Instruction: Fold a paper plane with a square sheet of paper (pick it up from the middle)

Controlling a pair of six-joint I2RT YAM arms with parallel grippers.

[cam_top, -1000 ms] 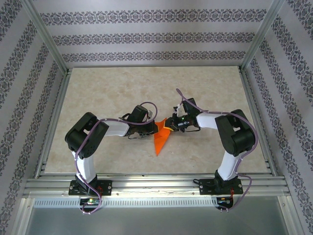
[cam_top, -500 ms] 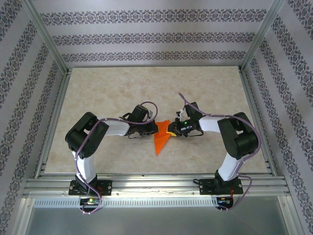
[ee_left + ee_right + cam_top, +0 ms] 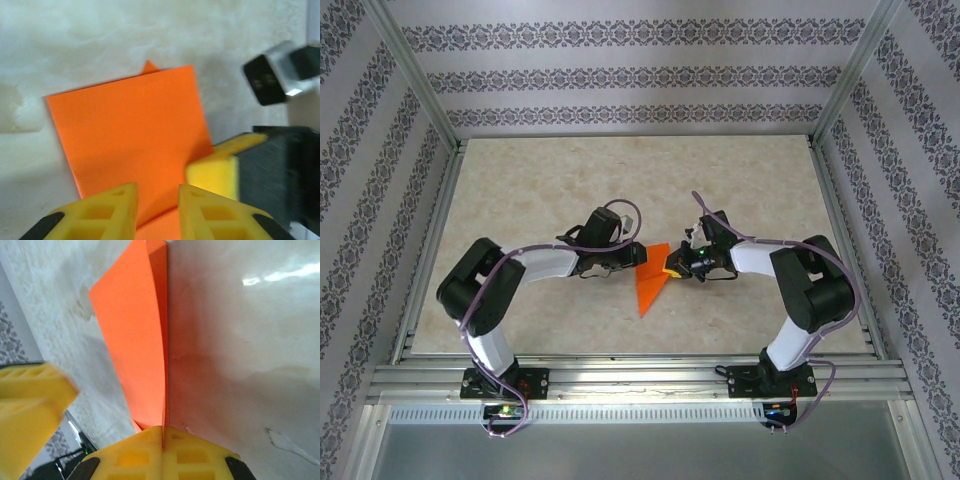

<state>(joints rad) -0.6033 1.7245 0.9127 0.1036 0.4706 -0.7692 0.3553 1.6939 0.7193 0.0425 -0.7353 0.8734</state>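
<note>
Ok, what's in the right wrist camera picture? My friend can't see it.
A folded orange paper runs up the middle, over a pale marbled table, its near end pinched between the right arm's closed yellow fingers at the bottom. A blurred yellow finger of the left arm pokes in from the left.

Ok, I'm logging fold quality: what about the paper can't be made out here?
Top external: the paper creases are too small to see; its upper part is partly covered by the left tool and right tool.
Left wrist: the near edge is behind the left tool and cut off at the bottom.
Right wrist: the gripped end is hidden inside the shut right tool.
</note>
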